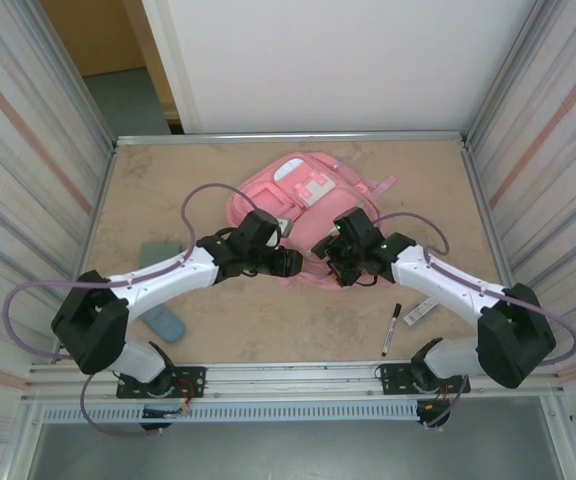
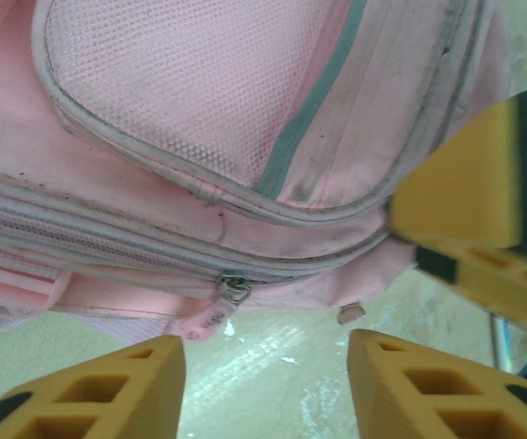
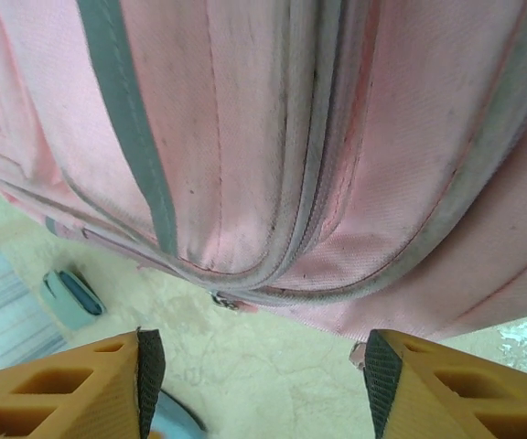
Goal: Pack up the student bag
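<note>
Black marker pen (image 1: 391,330): lies at 5 o'clock on the tan tabletop (image 1: 268,335), near the right arm's base.
Grey-blue oblong case (image 1: 165,322): at 8 o'clock, beside the left arm.
Left gripper (image 2: 263,384): orange fingers apart with nothing between them, just short of the bag's near edge and its zipper pull (image 2: 216,311).
Right gripper (image 3: 259,384): jaws apart and empty, facing the same edge.
Large pink fabric student bag (image 1: 298,195): lies flat at 12 o'clock, front pockets up, both grippers at its 6 o'clock edge.

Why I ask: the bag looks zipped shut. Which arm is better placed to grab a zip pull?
Left, likely: the pink zip pull hangs just ahead of the open left gripper, nearly between its fingers. The right gripper faces a smaller, off-centre slider.
</note>
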Motion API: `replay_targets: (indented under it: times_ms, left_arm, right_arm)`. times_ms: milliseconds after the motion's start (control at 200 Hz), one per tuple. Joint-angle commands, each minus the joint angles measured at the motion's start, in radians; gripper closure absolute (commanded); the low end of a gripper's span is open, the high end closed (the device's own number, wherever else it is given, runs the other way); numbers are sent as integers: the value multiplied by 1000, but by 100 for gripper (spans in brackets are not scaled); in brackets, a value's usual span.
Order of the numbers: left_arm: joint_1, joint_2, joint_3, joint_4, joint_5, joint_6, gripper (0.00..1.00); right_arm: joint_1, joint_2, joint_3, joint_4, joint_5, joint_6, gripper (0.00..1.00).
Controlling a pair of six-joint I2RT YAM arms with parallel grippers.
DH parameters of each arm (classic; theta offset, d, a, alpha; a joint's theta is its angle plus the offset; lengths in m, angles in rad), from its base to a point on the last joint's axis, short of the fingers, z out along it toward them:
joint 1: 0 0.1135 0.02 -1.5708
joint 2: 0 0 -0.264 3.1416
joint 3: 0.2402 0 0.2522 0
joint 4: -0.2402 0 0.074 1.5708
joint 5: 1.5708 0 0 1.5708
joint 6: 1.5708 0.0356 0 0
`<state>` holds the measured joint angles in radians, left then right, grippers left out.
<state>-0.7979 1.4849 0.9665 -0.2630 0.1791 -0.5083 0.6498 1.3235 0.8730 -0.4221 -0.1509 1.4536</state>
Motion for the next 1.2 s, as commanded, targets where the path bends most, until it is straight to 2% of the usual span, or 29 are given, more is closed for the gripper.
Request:
replay_targets:
  times_ms: [0, 185, 291, 461, 596, 712, 807, 882, 962, 1193]
  left_arm:
    - [1, 77, 13, -22, -17, 89, 46]
    - [3, 182, 35, 16, -8, 129, 47]
    - [5, 243, 54, 31, -7, 141, 50]
    - [3, 268, 49, 101, 68, 157, 75]
    - [3, 226, 34, 119, 59, 177, 83]
    - [2, 165, 21, 120, 63, 206, 86]
    - [4, 118, -6, 146, 59, 223, 83]
    - [6, 98, -8, 138, 63, 230, 62]
    - [6, 97, -23, 155, 70, 252, 53]
    - [5, 179, 11, 159, 86, 287, 53]
  right_arm:
    - [-40, -36, -23, -24, 3, -32, 40]
    - [-69, -77, -31, -31, 0, -69, 40]
    - [-65, -99, -29, -38, 39, -96, 41]
    - [-69, -106, -31, -45, 49, -108, 44]
    - [-70, -94, -33, -38, 33, -117, 46]
    - [-58, -90, -32, -35, 50, -138, 48]
    - [-62, -76, -26, -45, 44, -162, 48]
    - [-68, -73, -26, -61, 44, -167, 46]
    - [-68, -73, -40, -59, 55, -167, 45]
    - [-87, -75, -47, -46, 31, -169, 44]
